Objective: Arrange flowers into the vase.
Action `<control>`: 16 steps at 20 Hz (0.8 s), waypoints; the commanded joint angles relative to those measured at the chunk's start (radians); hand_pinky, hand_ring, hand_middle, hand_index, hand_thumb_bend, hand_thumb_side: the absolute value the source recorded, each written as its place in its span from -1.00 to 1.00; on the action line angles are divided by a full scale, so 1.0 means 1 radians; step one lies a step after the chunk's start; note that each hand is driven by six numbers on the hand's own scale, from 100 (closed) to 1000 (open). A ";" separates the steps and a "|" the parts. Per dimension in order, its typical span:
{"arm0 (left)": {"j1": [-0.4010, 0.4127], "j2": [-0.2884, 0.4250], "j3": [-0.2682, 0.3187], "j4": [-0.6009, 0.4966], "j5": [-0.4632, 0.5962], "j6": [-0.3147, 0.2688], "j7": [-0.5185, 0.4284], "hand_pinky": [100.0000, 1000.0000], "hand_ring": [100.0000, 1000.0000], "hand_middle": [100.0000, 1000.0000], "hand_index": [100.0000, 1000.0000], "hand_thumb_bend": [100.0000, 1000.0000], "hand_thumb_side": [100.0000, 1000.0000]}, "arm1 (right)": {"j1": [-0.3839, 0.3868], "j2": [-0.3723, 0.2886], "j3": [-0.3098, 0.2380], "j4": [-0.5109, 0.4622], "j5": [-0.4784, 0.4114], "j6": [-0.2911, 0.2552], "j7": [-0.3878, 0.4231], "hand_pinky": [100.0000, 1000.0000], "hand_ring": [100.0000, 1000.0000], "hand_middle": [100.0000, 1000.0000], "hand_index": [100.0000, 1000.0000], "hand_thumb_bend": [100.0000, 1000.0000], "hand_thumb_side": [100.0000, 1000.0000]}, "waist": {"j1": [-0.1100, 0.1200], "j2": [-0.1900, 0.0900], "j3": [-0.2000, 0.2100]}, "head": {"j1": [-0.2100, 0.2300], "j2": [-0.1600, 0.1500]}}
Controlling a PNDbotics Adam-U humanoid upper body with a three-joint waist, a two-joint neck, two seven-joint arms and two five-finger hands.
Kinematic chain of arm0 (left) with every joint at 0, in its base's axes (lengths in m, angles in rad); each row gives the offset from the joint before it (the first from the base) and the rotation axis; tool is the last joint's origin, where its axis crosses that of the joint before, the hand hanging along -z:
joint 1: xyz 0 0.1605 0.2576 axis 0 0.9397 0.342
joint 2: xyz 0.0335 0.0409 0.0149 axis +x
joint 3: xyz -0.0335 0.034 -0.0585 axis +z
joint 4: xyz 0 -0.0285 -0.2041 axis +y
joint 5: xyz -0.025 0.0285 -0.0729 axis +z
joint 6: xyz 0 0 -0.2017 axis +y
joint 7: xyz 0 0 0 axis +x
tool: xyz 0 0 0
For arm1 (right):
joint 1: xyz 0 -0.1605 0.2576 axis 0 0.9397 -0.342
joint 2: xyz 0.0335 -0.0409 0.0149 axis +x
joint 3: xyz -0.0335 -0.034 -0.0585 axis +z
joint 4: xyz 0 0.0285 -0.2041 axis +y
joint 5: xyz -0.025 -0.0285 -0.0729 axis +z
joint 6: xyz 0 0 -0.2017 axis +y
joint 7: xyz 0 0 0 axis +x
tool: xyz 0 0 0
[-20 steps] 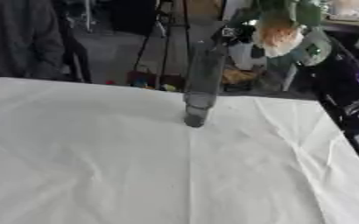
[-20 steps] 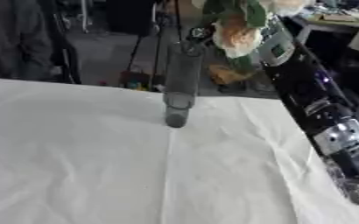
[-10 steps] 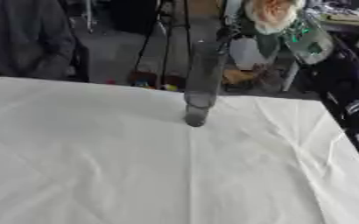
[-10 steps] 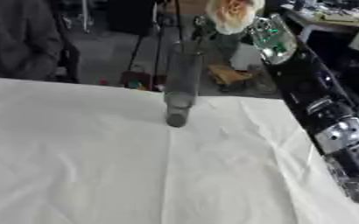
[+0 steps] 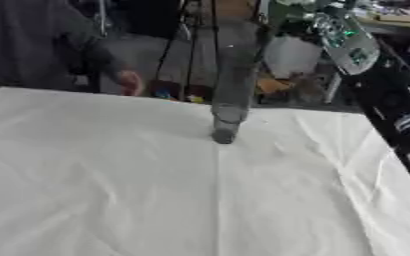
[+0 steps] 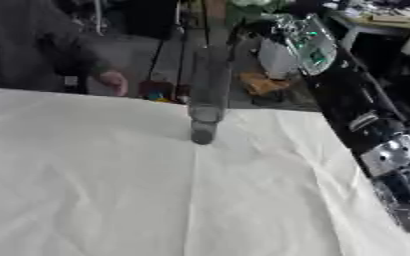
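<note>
Upright, the tall vase (image 5: pixel 229 95) is standing near the tabletop's (image 5: pixel 112 190) far edge; the right robot hand's grip cannot be told.

Vase (image 5: pixel 229 95): tall, narrow, clear grey glass tube, upright on white cloth near far edge, base at centre crease. Top rises past table's far edge, up twd the raised right hand (image 6: pixel 306 40), which sits above and just right of its mouth. Looks empty in lower part; upper part blurred, can't tell.

Flower (image 6: pixel 254 4): only a pale green/whitish bit visible at top edge of frame, just left of the hand, roughly over the vase mouth. Bloom mostly cut off by frame; stem not made out, so can't tell if it's in the vase.
</note>
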State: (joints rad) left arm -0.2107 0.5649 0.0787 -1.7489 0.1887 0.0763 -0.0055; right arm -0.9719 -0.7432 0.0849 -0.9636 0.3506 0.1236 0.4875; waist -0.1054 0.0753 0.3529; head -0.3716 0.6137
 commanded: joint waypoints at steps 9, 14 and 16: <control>-0.013 0.023 0.008 -0.009 0.009 0.000 -0.005 0.30 0.26 0.40 0.03 0.92 0.43 | -0.026 0.001 0.000 -0.019 0.037 0.028 -0.066 1.00 0.81 0.55 0.12 -1.00 1.00 | 0.012 0.000 0.010 | -0.005 -0.004; -0.017 0.020 0.008 -0.009 0.010 0.000 -0.006 0.30 0.26 0.40 0.03 0.92 0.43 | -0.024 0.010 -0.004 -0.010 0.013 0.040 -0.110 1.00 0.81 0.57 0.40 -1.00 0.83 | 0.012 0.005 0.015 | -0.007 -0.012; -0.019 0.019 0.007 -0.009 0.010 0.000 -0.006 0.30 0.26 0.40 0.03 0.92 0.43 | -0.022 0.013 -0.003 -0.006 0.005 0.044 -0.119 1.00 0.82 0.58 0.49 -1.00 0.75 | 0.013 0.007 0.018 | -0.008 -0.014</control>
State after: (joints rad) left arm -0.2120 0.5638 0.0786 -1.7476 0.1936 0.0778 -0.0089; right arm -0.9724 -0.7054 0.0922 -0.9633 0.3695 0.1647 0.3803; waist -0.1026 0.0928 0.3710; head -0.3757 0.6097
